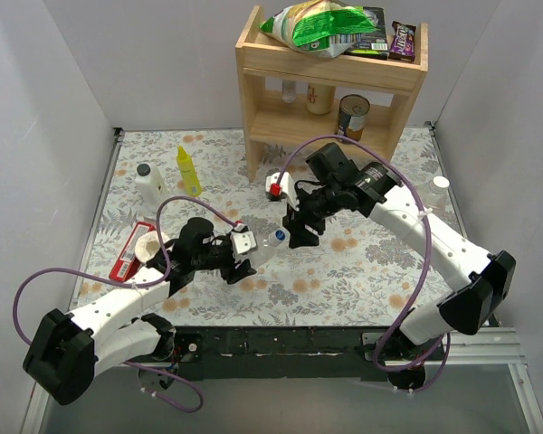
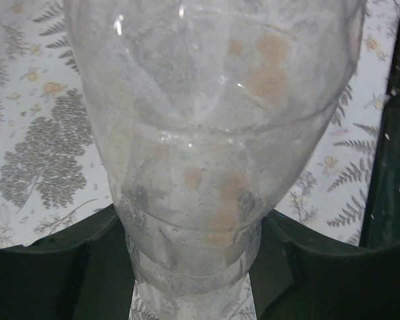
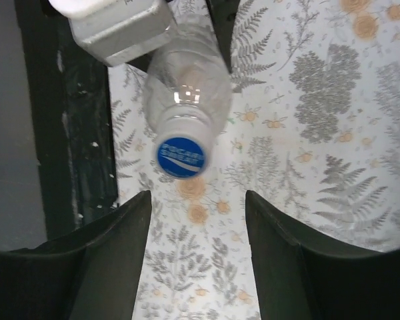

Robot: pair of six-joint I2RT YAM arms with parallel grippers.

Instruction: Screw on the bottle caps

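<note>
My left gripper (image 1: 242, 257) is shut on a slim clear bottle (image 1: 263, 247) and holds it on its side above the table, neck pointing right. The bottle fills the left wrist view (image 2: 213, 133), with the gripper (image 2: 193, 273) clamped round its lower body. A blue cap (image 3: 181, 157) sits on the bottle's neck (image 3: 187, 87); it also shows in the top view (image 1: 278, 237). My right gripper (image 1: 300, 237) is open and empty, just right of the cap. In the right wrist view the gripper (image 3: 199, 220) is a little short of the cap, not touching it.
A wooden shelf (image 1: 330, 86) with snacks and a can (image 1: 352, 116) stands at the back. A yellow squeeze bottle (image 1: 189, 170) and a white black-capped bottle (image 1: 148, 183) stand at the left. A red packet (image 1: 127, 255) lies near left. A white-topped thing (image 1: 439, 186) is at the right.
</note>
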